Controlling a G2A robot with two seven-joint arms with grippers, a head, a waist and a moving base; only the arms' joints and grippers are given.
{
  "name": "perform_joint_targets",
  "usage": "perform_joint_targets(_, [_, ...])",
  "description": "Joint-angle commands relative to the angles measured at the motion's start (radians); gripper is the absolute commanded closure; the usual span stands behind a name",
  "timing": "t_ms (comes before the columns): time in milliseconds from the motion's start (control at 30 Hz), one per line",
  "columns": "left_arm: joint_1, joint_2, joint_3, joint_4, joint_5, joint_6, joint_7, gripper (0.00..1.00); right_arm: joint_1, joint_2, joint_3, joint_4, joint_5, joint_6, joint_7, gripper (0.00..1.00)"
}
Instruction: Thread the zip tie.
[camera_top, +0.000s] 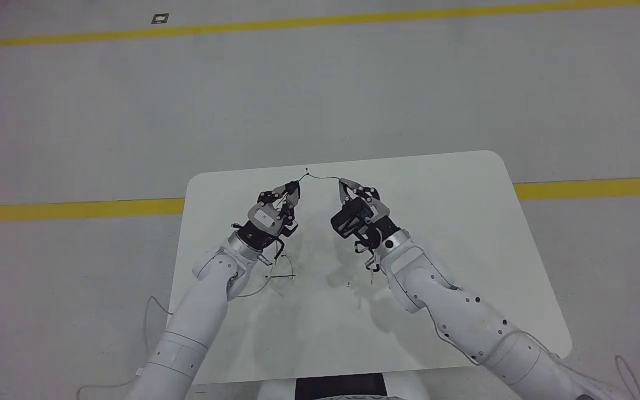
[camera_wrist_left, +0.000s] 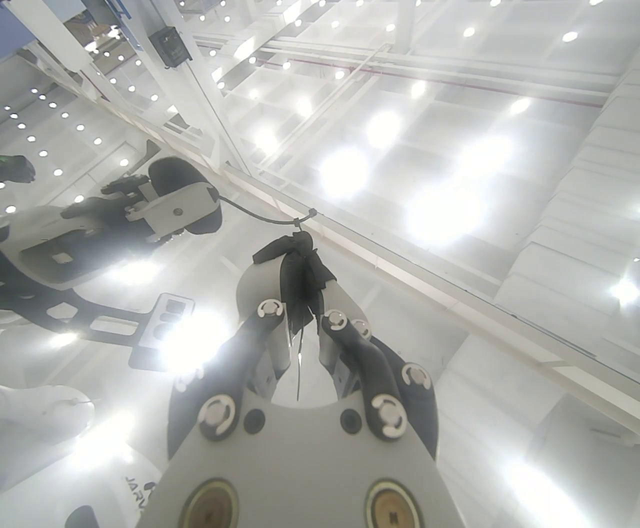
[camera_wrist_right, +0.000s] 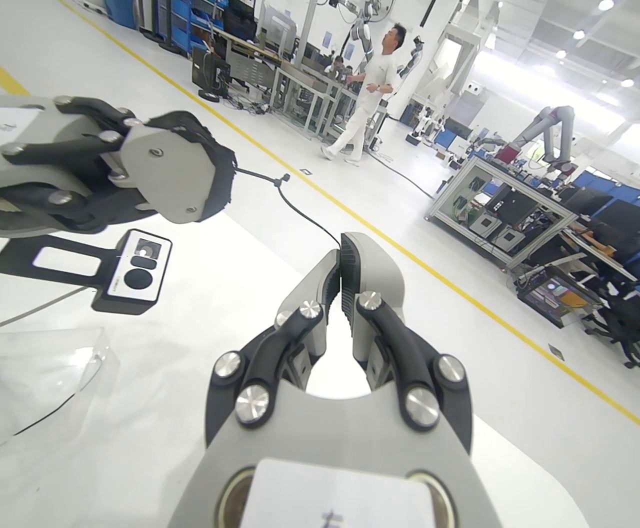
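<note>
Currently, the white counter (camera_top: 450, 250) lies below both of my arms. My left claw (camera_wrist_left: 295, 250), its tips wrapped in black cloth, is clamped together on the zip tie (camera_wrist_right: 300, 211). My right claw (camera_wrist_right: 341, 245) is clamped on the strap's other end. The tie spans between both claws above the counter's far edge, with its head just beside the left claw.
</note>
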Motion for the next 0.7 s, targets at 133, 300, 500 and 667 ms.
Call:
perform_joint_targets(133, [0.0,0.0,0.0,0.0,0.0,0.0,0.0,1.0,0.0,0.009,-0.006,-0.003,0.0,0.007,-0.013,1.0])
perform_joint_targets(300, [0.0,0.0,0.0,0.0,0.0,0.0,0.0,1.0,-0.002,0.013,-0.008,-0.006,0.0,0.013,-0.016,1.0])
perform_joint_targets(500, [0.0,0.0,0.0,0.0,0.0,0.0,0.0,0.06,-0.001,0.016,-0.013,-0.009,0.0,0.015,-0.024,1.0])
perform_joint_targets(667, [0.0,0.0,0.0,0.0,0.0,0.0,0.0,0.0,0.002,0.02,-0.018,-0.01,0.0,0.024,-0.033,1.0])
